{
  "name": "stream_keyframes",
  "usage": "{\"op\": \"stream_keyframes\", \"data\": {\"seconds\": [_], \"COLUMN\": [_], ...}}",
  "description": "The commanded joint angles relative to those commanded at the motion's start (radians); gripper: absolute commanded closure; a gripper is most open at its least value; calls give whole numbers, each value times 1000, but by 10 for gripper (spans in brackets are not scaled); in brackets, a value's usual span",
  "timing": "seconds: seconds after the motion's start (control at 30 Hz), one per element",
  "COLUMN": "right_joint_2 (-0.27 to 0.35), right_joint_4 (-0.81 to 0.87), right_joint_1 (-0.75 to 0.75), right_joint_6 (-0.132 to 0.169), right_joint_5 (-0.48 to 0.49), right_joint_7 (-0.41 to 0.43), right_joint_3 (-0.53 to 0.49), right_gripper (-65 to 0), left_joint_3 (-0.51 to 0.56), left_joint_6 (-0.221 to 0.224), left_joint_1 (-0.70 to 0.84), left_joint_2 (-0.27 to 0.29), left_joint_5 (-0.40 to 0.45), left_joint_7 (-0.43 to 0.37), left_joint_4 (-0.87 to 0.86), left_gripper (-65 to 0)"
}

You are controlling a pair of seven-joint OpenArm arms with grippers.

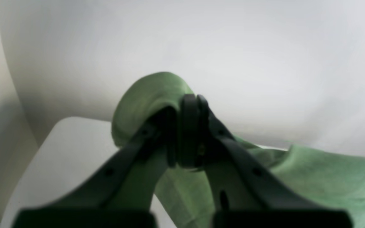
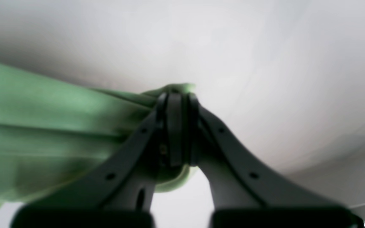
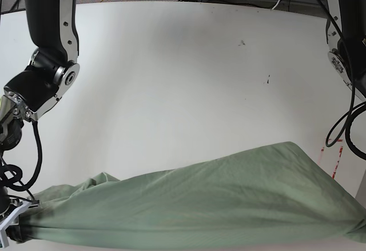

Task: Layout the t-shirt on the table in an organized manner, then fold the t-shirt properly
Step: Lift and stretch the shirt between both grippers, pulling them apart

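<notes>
The pale sage-green short-sleeved t-shirt of soft, wrinkly fabric (image 3: 194,202) lies stretched in a long band across the near edge of the large glossy white tabletop (image 3: 171,79), running from 8 o'clock to 4 o'clock in the base view. Its widest part rises toward 2 o'clock, beside the red rectangular marking (image 3: 334,159) on the table surface. Small dark specks (image 3: 267,80) sit well apart from the fabric, toward 1 o'clock.

Left gripper (image 1: 190,104): the black fingers are pressed together on a bunched fold of the t-shirt (image 1: 312,180). The fabric loops over the fingertips toward 11 o'clock and trails away toward 4 o'clock in the left wrist view. The held end appears raised above the table (image 1: 74,152), though blur makes the clearance uncertain.

Right gripper (image 2: 177,98): the black fingers are pressed together, pinching a gathered end of the t-shirt (image 2: 43,126). The fabric fans out from the fingertips toward 9 o'clock in taut folds, and a small tuft shows beyond the tips at 12 o'clock.

In the base view, the right arm (image 3: 48,45) stands at 10 o'clock and the left arm (image 3: 346,39) at 2 o'clock; both grippers sit at the frame's lower corners, mostly cut off.
</notes>
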Motion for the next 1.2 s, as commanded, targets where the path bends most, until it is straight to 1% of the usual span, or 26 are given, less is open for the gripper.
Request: {"op": "stream_keyframes", "data": {"seconds": [0.17,0.27,0.37,0.47,0.57,0.77,1.03,1.13,1.2], "right_joint_2": [-5,-28,-44,-61,-68,-71,-69,-71,-75], "right_joint_4": [77,123,147,152,150,173,157,101,54], "right_joint_1": [-86,-143,-193,-232,-276,-322,-328,-311,-296], "right_joint_6": [0,0,0,0,0,0,0,0,0], "right_joint_5": [0,0,0,0,0,5,3,6,6], "right_joint_7": [-5,-5,-8,-8,-8,-8,-2,21,58], "right_joint_3": [2,20,61,72,95,133,135,133,133], "right_gripper": [0,0,0,0,0,0,0,0,0], "left_joint_3": [-2,-5,-41,-71,-87,-89,-91,-86,-69], "left_joint_6": [0,0,0,0,0,-2,-2,-2,-2], "left_joint_1": [94,167,238,305,342,356,362,358,344], "left_joint_2": [0,0,0,0,0,0,2,11,35], "left_joint_5": [-44,-87,-121,-143,-140,-143,-140,-123,-104], "left_joint_7": [0,0,0,0,-3,-3,-8,-21,-55], "left_joint_4": [32,52,60,60,57,57,54,41,26], "left_gripper": [0,0,0,0,0,0,0,0,0]}}
